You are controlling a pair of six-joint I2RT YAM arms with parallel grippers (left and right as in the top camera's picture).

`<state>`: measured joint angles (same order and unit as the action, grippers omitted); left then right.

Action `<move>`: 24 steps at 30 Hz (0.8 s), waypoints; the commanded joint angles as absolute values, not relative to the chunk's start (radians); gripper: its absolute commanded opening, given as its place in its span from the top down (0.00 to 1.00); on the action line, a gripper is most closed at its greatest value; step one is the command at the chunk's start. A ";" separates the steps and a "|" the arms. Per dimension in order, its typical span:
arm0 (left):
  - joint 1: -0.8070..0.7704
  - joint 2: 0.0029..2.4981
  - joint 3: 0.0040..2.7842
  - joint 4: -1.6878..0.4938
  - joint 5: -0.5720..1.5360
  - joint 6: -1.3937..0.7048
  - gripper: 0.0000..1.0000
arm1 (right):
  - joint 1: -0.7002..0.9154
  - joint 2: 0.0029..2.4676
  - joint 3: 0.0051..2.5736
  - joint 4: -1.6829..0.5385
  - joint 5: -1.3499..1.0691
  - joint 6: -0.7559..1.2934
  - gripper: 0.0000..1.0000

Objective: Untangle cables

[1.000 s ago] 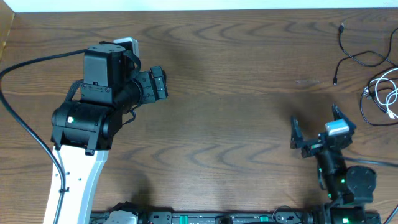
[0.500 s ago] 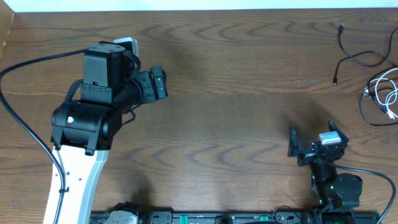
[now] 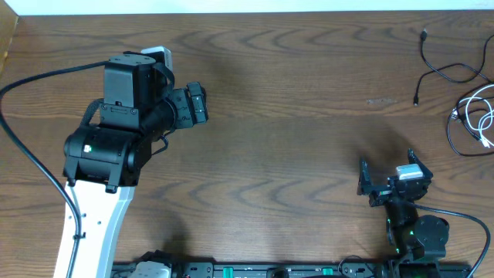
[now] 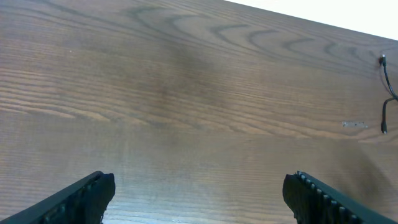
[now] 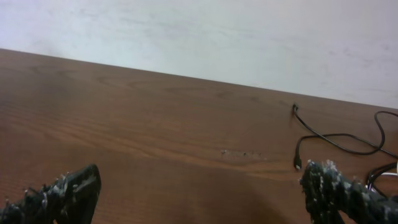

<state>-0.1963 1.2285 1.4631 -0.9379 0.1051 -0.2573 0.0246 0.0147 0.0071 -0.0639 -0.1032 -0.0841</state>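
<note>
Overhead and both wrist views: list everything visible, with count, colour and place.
Table: one, brown wood, fills most of each view.
Wall: one, white, beyond the table's far edge.
Black cable: one, thin, black, far right corner, loosely curved.
White cable: one, white, coiled at the right edge, nearer than the black one.
Left arm: one, black and white, left side.
Thick arm cable: one, black, beside the left arm.
Left gripper: one, black fingers, open, over bare table.
Right gripper: one, black fingers, open, short of both cables.
</note>
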 commanded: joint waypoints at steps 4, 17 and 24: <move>-0.191 1.228 1.470 -0.939 0.096 -0.244 0.08 | 0.030 0.006 0.006 -0.068 -0.093 -0.083 0.01; -0.191 1.228 1.468 -0.948 0.065 -0.244 0.08 | 0.030 0.006 0.006 -0.068 -0.093 -0.083 0.01; -0.154 1.032 1.304 -0.769 -0.064 -0.236 0.08 | 0.030 0.006 0.006 -0.068 -0.093 -0.083 0.01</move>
